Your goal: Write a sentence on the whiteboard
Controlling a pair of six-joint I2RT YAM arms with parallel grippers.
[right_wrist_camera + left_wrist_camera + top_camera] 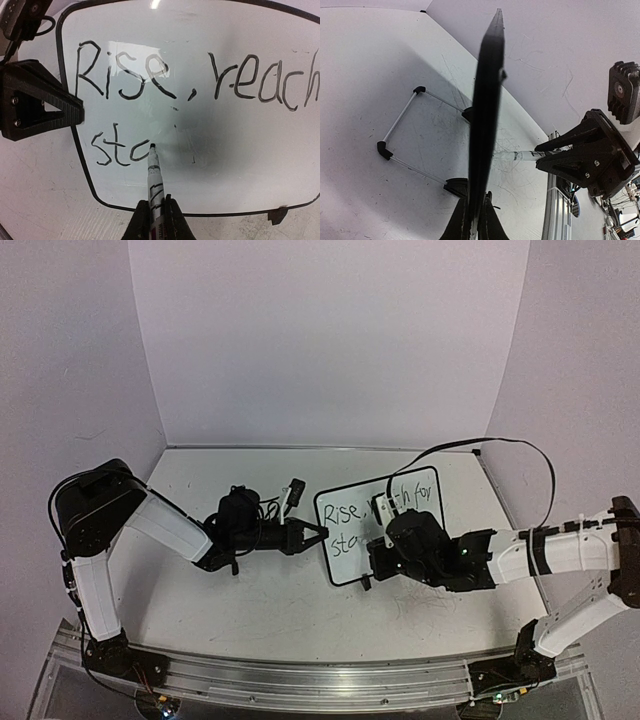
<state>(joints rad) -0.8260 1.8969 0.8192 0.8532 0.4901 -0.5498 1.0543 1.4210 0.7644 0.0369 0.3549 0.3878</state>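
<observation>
At my left, my left gripper [312,534] is pinched shut on the left edge of the whiteboard [345,565]. Across the board, the sentence [127,80] reads "Rise, reach", cut off at the wrist view's right side, with "sta" below. My right gripper [156,220] pinches the marker [154,172], its tip touching that third letter. I count one board, one marker and two lines of writing.

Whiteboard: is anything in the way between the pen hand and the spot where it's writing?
Nothing visible. The marker in the right hand touches the whiteboard at "sta" in the sentence, bare board ahead. The left hand clamps the board's left edge, clear of it.
</observation>
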